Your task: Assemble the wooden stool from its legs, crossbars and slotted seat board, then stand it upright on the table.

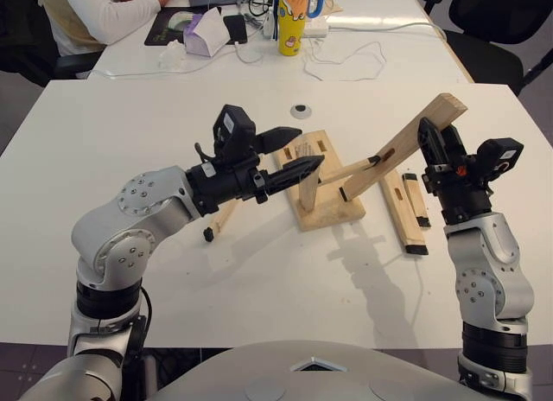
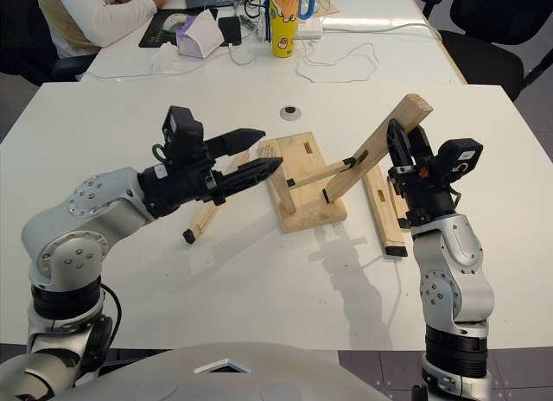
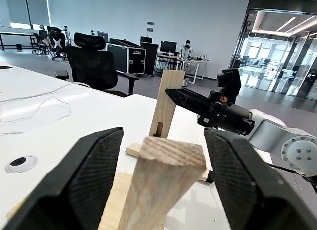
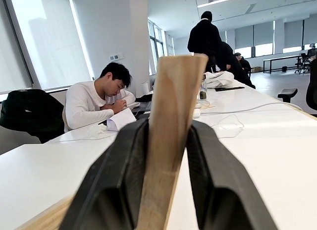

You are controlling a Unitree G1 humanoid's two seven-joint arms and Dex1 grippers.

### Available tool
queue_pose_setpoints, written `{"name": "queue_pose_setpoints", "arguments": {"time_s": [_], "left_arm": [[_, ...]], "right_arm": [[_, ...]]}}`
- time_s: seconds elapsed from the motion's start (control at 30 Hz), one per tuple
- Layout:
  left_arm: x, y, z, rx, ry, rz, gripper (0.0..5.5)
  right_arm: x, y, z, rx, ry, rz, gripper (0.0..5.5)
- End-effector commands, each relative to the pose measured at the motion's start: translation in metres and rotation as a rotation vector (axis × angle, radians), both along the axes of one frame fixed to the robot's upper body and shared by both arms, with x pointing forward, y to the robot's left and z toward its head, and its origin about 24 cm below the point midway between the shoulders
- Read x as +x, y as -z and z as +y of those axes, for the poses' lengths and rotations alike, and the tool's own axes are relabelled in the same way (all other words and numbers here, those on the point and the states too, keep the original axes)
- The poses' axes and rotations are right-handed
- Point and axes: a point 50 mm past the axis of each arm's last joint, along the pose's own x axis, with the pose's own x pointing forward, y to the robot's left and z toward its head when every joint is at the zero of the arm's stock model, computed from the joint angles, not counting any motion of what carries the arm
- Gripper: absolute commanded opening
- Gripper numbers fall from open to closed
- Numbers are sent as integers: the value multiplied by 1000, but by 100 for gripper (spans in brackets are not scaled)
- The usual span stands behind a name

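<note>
Two legs are not yet joined by a crossbar (image 1: 350,170). The standing leg (image 1: 308,192) rests on the slotted seat board (image 1: 333,213) mid-desk (image 1: 130,124), and the slanted leg (image 1: 397,150) rises rightward, clenched in the right pincer (image 1: 439,137). The right wrist view shows both fingers (image 4: 124,175) pressed flat against its sides. The left wrist view shows the left pincer (image 3: 163,136) released, with the standing leg's end between its spread fingers (image 3: 94,185) and a gap on each side. The head views add loose pieces (image 1: 404,213) lying on the desk by the right arm.
</note>
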Motion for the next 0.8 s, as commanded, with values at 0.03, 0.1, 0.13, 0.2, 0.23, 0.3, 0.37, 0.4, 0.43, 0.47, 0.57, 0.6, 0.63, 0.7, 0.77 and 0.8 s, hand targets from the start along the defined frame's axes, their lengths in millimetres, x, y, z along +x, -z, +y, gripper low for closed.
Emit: {"name": "queue_pose_setpoints", "arguments": {"time_s": [0.03,0.1,0.13,0.2,0.23,0.3,0.37,0.4,0.43,0.47,0.57,0.6,0.63,0.7,0.77,0.8], "left_arm": [[3,10,0,48,-22,17,302],[4,10,1,51,-30,10,302],[5,9,1,49,-36,4,285],[4,8,1,42,-33,-6,262],[3,8,1,39,-26,-7,246],[2,10,2,40,-21,1,227],[2,14,3,41,-27,16,227],[3,16,4,43,-32,22,227],[3,18,5,44,-37,26,227],[3,18,6,43,-44,29,227],[3,21,9,36,-62,35,227],[3,22,10,36,-67,38,227],[2,25,11,36,-74,44,227],[1,33,13,47,-88,66,227],[0,46,17,75,-111,102,227],[-1,56,20,95,-123,123,227]], "right_arm": [[-8,45,3,-98,-25,260,105],[-7,45,3,-99,-25,259,105],[-7,45,3,-99,-24,259,105],[-8,45,4,-100,-24,260,105],[-9,45,4,-100,-24,260,105],[-9,46,4,-101,-22,262,105],[-9,46,4,-102,-20,263,105],[-9,47,4,-103,-19,263,105],[-10,47,4,-104,-18,263,105],[-10,47,4,-105,-17,263,105],[-10,47,5,-120,-18,272,105],[-10,48,5,-128,-17,279,105],[-10,49,5,-137,-20,290,105],[-9,52,5,-163,-23,317,105],[-11,57,5,-190,-30,341,105],[-13,60,6,-209,-39,358,106]]}}
